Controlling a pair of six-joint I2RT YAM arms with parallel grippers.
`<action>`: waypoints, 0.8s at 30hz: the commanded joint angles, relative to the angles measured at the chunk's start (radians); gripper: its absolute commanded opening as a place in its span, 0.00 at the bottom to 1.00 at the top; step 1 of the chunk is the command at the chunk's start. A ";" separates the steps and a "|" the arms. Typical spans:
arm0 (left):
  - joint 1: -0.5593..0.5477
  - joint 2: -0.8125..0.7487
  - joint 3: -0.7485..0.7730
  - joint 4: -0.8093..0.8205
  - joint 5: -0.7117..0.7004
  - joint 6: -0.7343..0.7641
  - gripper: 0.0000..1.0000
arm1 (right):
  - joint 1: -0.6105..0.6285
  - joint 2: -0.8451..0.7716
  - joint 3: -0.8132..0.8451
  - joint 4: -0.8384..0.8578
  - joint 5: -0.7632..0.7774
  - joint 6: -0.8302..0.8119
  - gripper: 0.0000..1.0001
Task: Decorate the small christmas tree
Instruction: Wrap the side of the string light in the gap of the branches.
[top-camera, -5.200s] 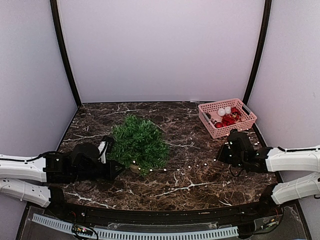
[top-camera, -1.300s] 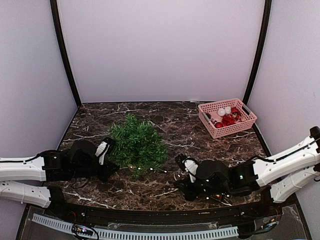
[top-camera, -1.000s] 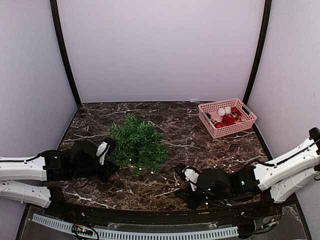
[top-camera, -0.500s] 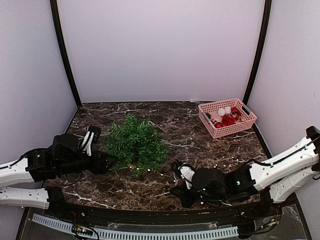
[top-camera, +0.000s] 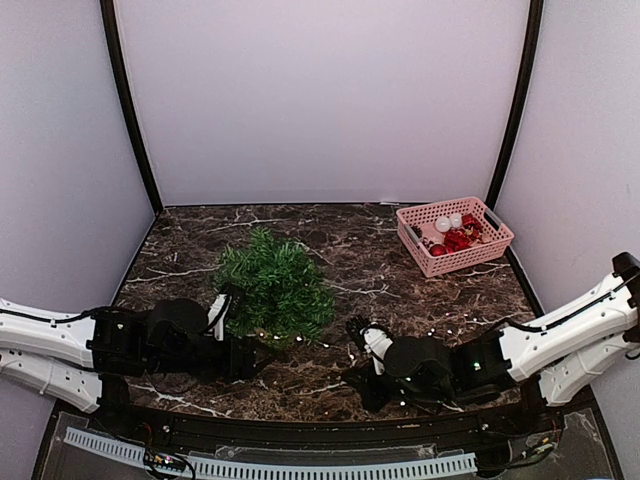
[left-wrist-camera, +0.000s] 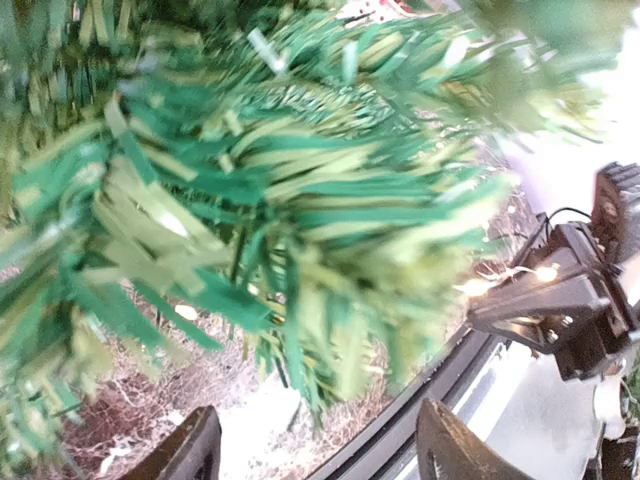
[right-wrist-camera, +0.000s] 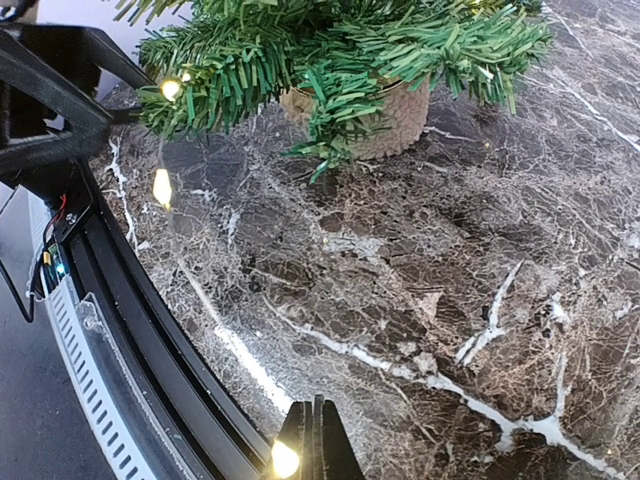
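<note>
Jaws of left gripper (left-wrist-camera: 318, 440) are spread, empty, near-left of small christmas tree (top-camera: 275, 290) | right gripper (right-wrist-camera: 316, 445) is clamped on light string (right-wrist-camera: 162, 187), near-right.

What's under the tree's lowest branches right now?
Under the small christmas tree a tan woven pot stands on the marble table, with a lit bulb hanging nearby. Needles cover the trunk and the pot's top.

The worktop (top-camera: 400, 290) looks like polished dark brown marble, white-veined, with a soft sheen. The small christmas tree (top-camera: 275, 290) has flat, matt plastic needles, and its pot (right-wrist-camera: 385, 115) seems rough and woven. The basket (top-camera: 440, 262) is pink perforated plastic, and the red ornaments (top-camera: 458, 240) in it are glossy.
</note>
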 joint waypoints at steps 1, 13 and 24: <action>-0.005 0.037 0.003 0.079 -0.025 -0.071 0.72 | 0.008 -0.026 0.017 0.044 0.028 0.007 0.00; -0.005 0.109 -0.007 0.089 -0.069 -0.097 0.59 | 0.020 -0.052 0.014 0.065 0.002 -0.024 0.00; -0.005 0.131 0.007 0.061 -0.065 -0.094 0.14 | 0.070 -0.058 0.036 0.063 -0.026 -0.078 0.00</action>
